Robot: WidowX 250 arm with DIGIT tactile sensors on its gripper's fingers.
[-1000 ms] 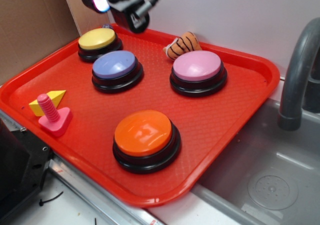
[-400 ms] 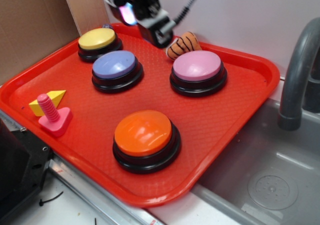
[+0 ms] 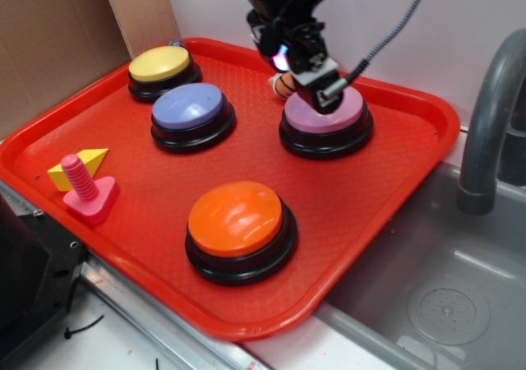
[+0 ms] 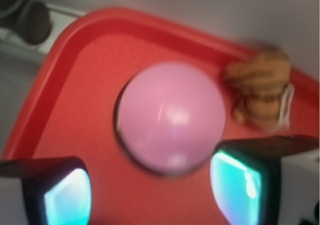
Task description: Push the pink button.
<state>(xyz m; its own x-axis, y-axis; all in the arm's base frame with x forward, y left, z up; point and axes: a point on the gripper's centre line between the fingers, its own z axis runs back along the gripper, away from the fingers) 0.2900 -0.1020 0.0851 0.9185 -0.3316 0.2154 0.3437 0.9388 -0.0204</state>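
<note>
Fingers (image 4: 65,195) sit well apart, nothing between them; the wrist view shows both lit pads at the bottom edge with bare tray in the gap, so the gripper (image 3: 316,86) is open and empty. It hangs over the pink button (image 3: 326,111), which sits toward the far right part of the red tray (image 3: 411,168), near the far rim on the sink (image 3: 436,304) side. Contact can't be confirmed: from the exterior view the fingertips look at or just above the middle to far part of the dome, and the wrist view is motion-blurred. In the wrist view the dome sits above and between the pads, slightly off centre, so my read is the tool is not yet centred. Suggest shifting so the dome centre lies under the tips, then going straight down; an off-centre press on a glossy dome likely slides off toward the rim. Closing the fingers first would give one solid contact point rather than two tips straddling the crown. Watch the striped plush toy (image 3: 284,84) just beside the button at the far side; keep the wrist off it. Lavender button (image 3: 189,107), yellow button (image 3: 160,62) and orange button (image 3: 236,218) are well apart, no risk there.
</note>
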